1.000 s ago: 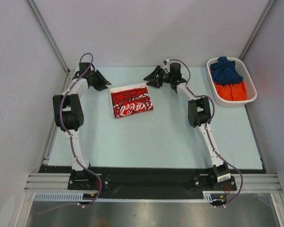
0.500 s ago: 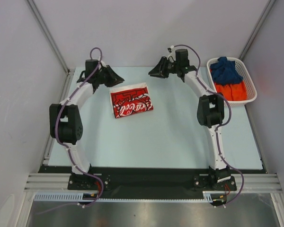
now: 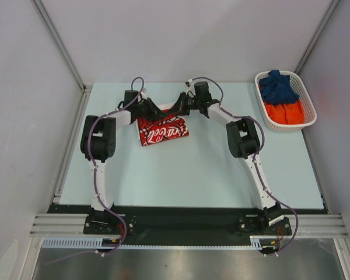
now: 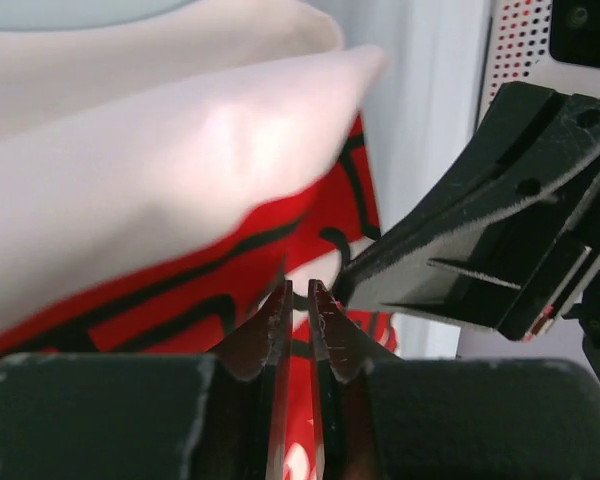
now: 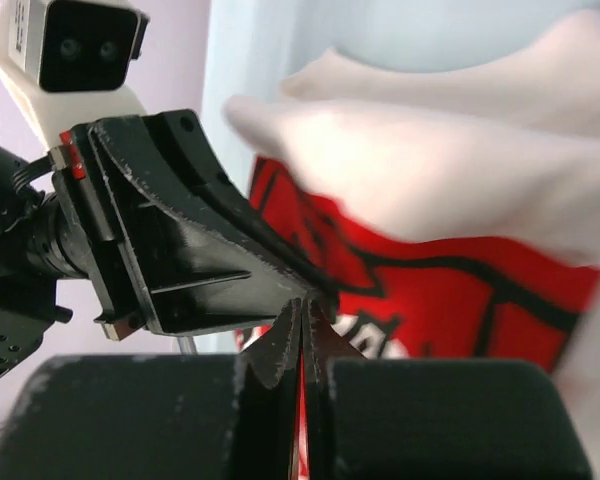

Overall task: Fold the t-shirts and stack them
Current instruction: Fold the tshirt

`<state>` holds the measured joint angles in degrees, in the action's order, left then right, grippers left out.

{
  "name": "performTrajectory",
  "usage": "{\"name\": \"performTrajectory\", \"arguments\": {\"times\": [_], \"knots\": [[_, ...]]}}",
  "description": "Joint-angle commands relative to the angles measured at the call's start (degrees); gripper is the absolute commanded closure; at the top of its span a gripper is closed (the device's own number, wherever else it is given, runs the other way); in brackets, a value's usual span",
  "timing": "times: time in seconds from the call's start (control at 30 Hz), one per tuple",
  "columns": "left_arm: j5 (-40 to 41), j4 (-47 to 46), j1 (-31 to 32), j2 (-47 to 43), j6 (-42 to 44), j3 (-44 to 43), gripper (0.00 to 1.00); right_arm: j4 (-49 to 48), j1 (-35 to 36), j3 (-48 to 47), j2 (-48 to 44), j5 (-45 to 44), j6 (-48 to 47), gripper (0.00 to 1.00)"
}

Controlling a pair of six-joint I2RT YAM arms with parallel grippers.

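Two pincers at white t-shirt [image 3: 163, 133] — right pincer [image 5: 300, 305] together, left pincer [image 4: 298, 292] unclear.

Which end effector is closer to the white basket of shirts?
Right. The right end effector is over the red-print t-shirt's far edge, left of the basket; the left end effector is just beside it, farther from the basket.

White arm links [image 3: 99, 182], black joint housings [image 3: 97, 141], purple cables [image 3: 94, 188] alongside — black wedge-shaped pincer fingers [image 4: 500, 240], edges scuffed grey.
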<state>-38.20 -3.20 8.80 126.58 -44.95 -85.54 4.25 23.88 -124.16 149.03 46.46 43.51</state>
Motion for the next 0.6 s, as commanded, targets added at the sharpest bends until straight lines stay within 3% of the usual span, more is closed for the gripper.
{"name": "performTrajectory", "arguments": {"times": [0.0,0.23,0.43,0.57], "knots": [[-1.9,-5.3,-0.4,3.0,0.7,-3.4,0.85,-9.4,-1.1,-0.9,4.6,-0.4,1.9,1.0],[-0.5,-12.1,-5.0,7.8,-0.4,-5.2,0.88,-18.1,-2.2,-9.3,14.1,-3.4,4.7,1.0],[-1.1,-15.5,-7.6,11.9,-2.5,-8.7,0.88,-26.4,-3.7,-8.5,15.6,-8.6,11.8,0.98],[-0.5,-16.0,-8.4,14.2,-6.2,-11.1,0.87,-17.9,-4.0,-13.2,16.7,-15.6,11.6,0.96]]}}
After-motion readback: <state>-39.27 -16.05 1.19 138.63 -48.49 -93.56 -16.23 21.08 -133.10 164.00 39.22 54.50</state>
